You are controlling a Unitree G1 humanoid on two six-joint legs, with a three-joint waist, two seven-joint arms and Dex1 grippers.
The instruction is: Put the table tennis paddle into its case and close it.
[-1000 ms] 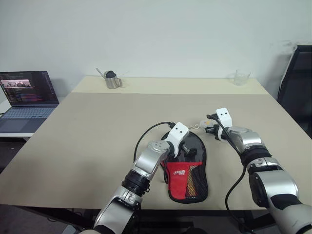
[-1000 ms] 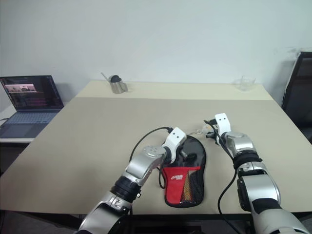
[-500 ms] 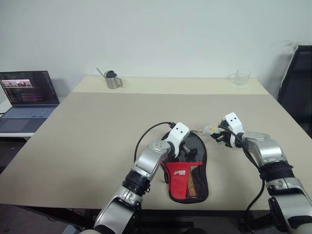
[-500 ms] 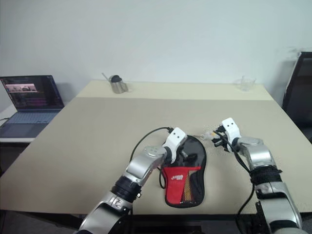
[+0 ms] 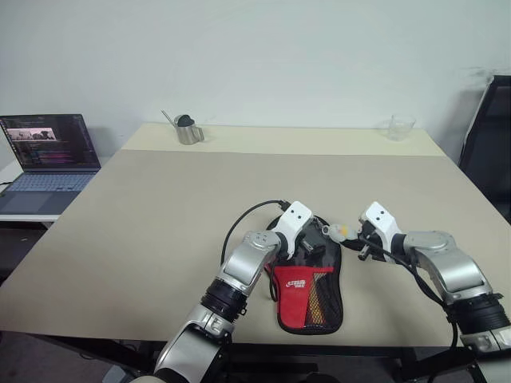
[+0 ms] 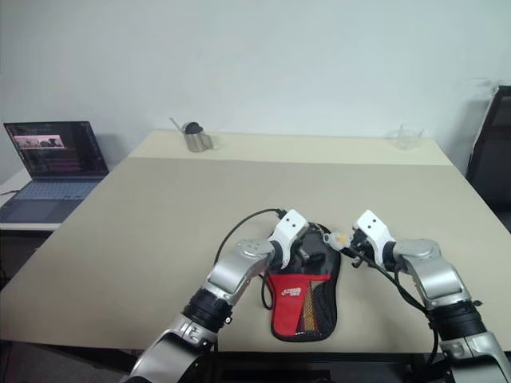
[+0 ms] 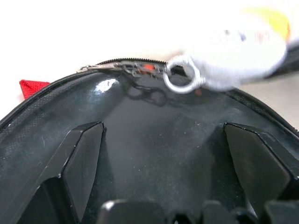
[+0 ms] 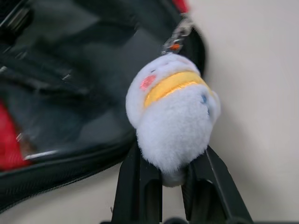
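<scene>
Plain office or lab room.
Wide beige table (image 5: 160, 207), bare white wall (image 5: 279, 56), open dark laptop (image 5: 44, 159) far left, black chair (image 5: 489, 136) right.

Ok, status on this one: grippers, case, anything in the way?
Left gripper open, pressing on case. Right gripper shut on plush zipper charm, at case's right edge. Paddle not visible. Nothing in the way.

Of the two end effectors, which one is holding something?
The right end effector, beside the case, is shut on the small white and yellow plush charm. The left end effector is open over the case and holds nothing.
</scene>
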